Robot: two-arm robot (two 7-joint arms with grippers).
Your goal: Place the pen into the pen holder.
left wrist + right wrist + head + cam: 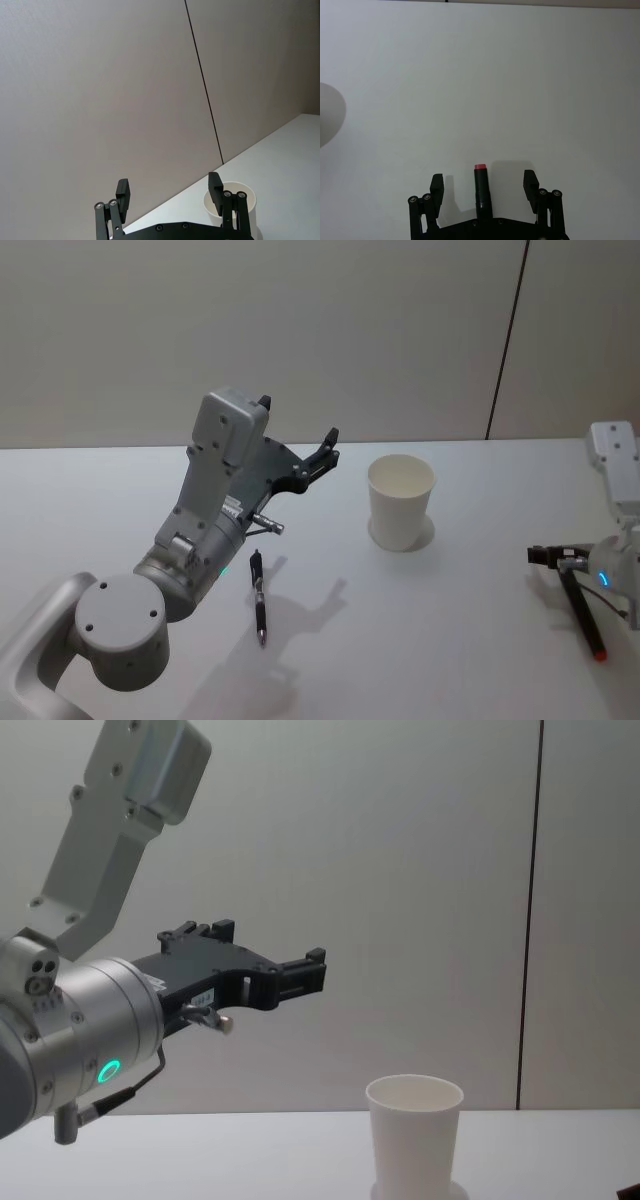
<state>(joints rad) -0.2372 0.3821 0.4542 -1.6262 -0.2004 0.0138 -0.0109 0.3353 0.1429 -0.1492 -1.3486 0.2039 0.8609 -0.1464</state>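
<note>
**Pen lies on the table, both grippers open**

The slim black pen [259, 597], with a silvery tip, lies flat left of the table's middle. It runs lengthwise from far edge to near edge, tip toward the near edge. The paper cup [401, 502] is plain white, tapered toward its base, with a rolled rim. It stands upright about mid-table, closer to the far edge and apart from the pen. The table [450, 640] is smooth, matte white. The left gripper [298, 418], black and jointed on a grey arm, hangs in the air above the pen's far end, fingers spread wide and holding nothing. The right gripper [483, 178] sits low by the right edge, fingers also spread. A black stick [481, 192] with a red end lies between them, touching neither.
</note>
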